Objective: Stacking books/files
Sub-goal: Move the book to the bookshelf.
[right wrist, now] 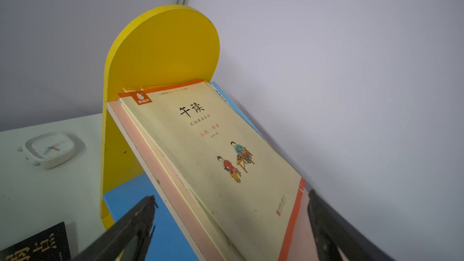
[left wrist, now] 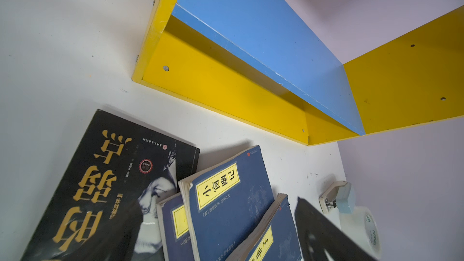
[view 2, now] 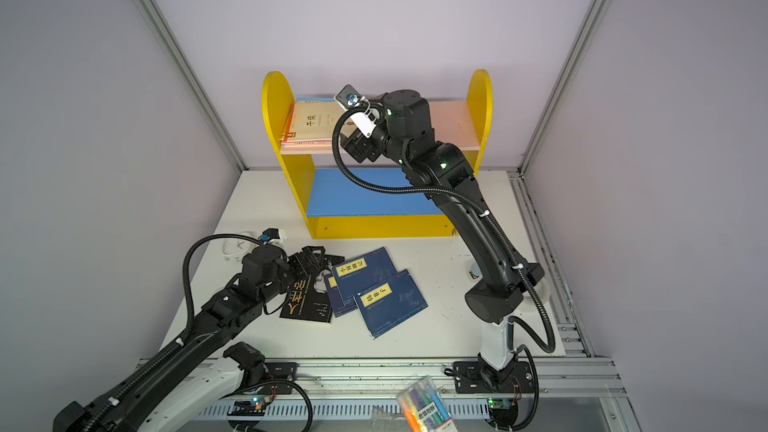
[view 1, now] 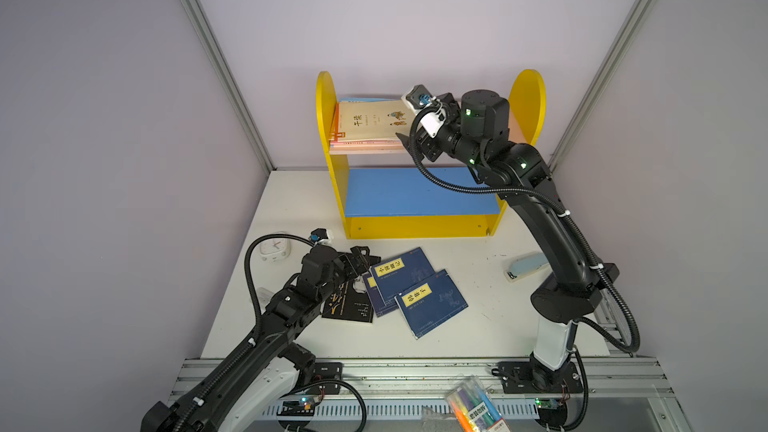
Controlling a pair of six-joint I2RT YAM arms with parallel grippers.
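Navy books (view 1: 432, 305) and a black book (view 1: 349, 309) lie spread near the worktop's front edge.
More books sit piled on the top shelf (view 2: 453, 122), at its left end, cream book (right wrist: 226, 146) on top; right tool (right wrist: 231, 198) open beside it, left tool (view 1: 360, 254) open by the black book.

Top cams high, front, facing shelf (view 1: 417, 227); wrist cams close over books (left wrist: 226, 209).

cream book (right wrist: 216, 151) cover: "午读". navy book (left wrist: 227, 204) yellow label: "小窗幽记". second navy book (view 1: 432, 304) label: "韩非子". marker pack (view 1: 473, 407): "套装勿拆".
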